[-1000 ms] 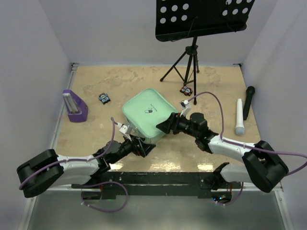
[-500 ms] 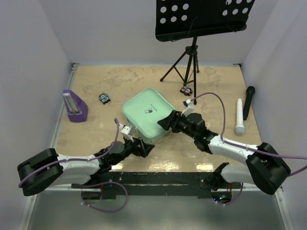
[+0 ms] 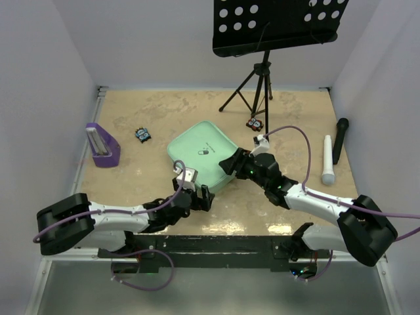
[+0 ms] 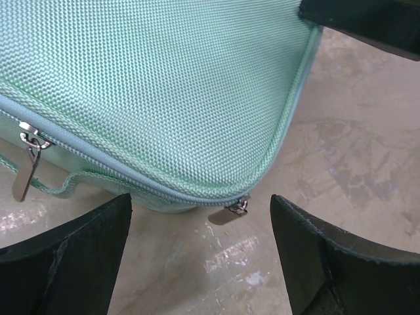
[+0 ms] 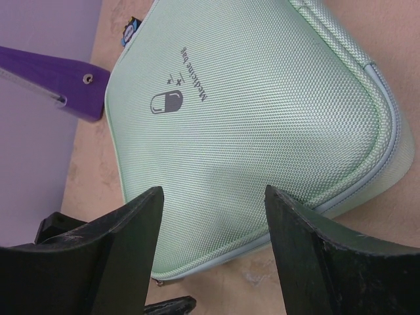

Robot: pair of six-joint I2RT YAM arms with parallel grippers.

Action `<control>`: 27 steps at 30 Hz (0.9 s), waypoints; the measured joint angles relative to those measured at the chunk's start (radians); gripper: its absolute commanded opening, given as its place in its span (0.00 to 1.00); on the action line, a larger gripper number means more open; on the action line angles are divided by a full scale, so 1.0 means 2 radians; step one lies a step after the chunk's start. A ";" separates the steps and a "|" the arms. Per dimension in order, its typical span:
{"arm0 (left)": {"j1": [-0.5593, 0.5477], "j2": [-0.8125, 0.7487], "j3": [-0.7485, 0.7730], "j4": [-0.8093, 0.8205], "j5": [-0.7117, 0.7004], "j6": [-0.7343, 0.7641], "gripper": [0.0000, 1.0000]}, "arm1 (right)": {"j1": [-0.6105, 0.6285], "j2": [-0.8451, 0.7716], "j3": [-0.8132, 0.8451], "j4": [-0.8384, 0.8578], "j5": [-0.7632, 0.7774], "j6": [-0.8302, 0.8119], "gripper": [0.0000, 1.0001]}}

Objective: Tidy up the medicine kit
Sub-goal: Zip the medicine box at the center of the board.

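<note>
Top external is showing the desk (image 3: 151, 111) carrying the medicine kit (image 3: 200, 156), partly unzipped near its middle. It is looking light, soft and woven, likely giving under a pinch. Left gripper (image 4: 200, 213) and right gripper (image 5: 213, 197) are gaping wide, holding nothing, at its near edges. 2 metal zipper pulls (image 4: 228, 212) are offering the firmest hold.

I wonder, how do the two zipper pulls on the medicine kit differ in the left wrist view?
The left zipper pull hangs downward and looks long; the corner zipper pull lies sideways, looks shorter, and sits between the jaws of the left gripper. Both are silver, on the medicine kit.
</note>
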 measured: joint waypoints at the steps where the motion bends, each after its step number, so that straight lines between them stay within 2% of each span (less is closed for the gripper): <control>1: -0.003 0.009 0.011 -0.012 -0.012 -0.002 0.88 | 0.000 0.000 0.001 -0.001 0.000 0.000 0.68; 6: -0.010 0.028 0.041 -0.071 -0.070 -0.029 0.79 | 0.000 0.003 0.002 -0.001 0.002 -0.001 0.68; 10: -0.015 0.014 0.044 -0.112 -0.099 -0.062 0.73 | 0.000 0.004 0.003 -0.001 0.005 -0.002 0.68; 20: -0.015 -0.105 -0.006 -0.179 -0.133 -0.107 0.71 | 0.000 0.017 0.009 0.006 0.005 -0.004 0.67; 27: -0.014 -0.144 -0.016 -0.201 -0.136 -0.111 0.70 | 0.000 0.029 0.014 0.013 0.006 -0.010 0.65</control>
